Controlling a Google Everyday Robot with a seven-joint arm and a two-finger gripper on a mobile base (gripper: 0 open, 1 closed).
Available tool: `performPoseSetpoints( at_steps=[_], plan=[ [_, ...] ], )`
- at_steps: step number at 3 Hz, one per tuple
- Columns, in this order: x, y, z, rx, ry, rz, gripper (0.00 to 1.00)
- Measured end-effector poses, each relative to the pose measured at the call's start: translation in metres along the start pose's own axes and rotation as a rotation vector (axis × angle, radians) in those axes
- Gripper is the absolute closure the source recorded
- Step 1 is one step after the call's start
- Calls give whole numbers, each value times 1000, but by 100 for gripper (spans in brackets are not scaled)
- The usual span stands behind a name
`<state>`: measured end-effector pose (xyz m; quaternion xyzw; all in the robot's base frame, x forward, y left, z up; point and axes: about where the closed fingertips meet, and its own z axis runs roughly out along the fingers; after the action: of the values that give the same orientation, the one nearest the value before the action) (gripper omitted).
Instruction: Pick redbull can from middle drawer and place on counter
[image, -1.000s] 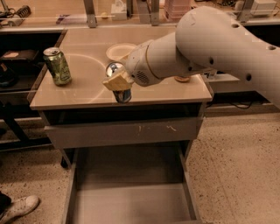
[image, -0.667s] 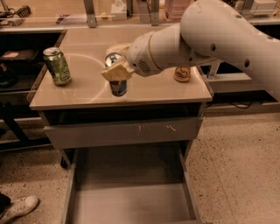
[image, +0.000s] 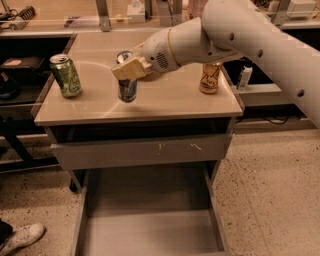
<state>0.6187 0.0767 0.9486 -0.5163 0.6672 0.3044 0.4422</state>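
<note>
- One hand (image: 128, 70), its tan fingers (image: 134, 69) closed round the upper part of the redbull can (image: 127, 89), hovers over the middle of the worktop (image: 170, 102), slightly left of centre.
- The redbull can hangs a little tilted. Whether its base touches the worktop or sits just above it cannot be told.
- Below, the middle drawer (image: 150, 232) stands pulled out with its bottom bare, so the picking part looks done and the placing is the step in hand.
- To place it well, I judge the can should first be brought upright and lowered until its base is flat on the worktop. Only then should the fingers part, and the hand should draw off sideways without brushing the top.
- The chosen spot seems safe: the green can (image: 65, 75) near the left edge and the orange-gold can (image: 210, 77) toward the right edge are both well apart from it.
- Releasing while the can leans is the main risk, since a slim can tips easily and could roll toward the front edge.
- Compared with a second ago, the redbull can has moved a little farther from the front edge and slightly left.
- The arm (image: 260, 35) has swung back, so the orange-gold can, then hidden behind it, now shows all but its top.
- The green can has not moved.
</note>
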Motion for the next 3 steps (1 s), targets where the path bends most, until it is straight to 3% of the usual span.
performPoseSetpoints(
  at_steps=[2,3],
  plan=[
    [1,-25,27,-77,40,20,100],
    [11,-40,35,-80,64,28,100]
  ],
)
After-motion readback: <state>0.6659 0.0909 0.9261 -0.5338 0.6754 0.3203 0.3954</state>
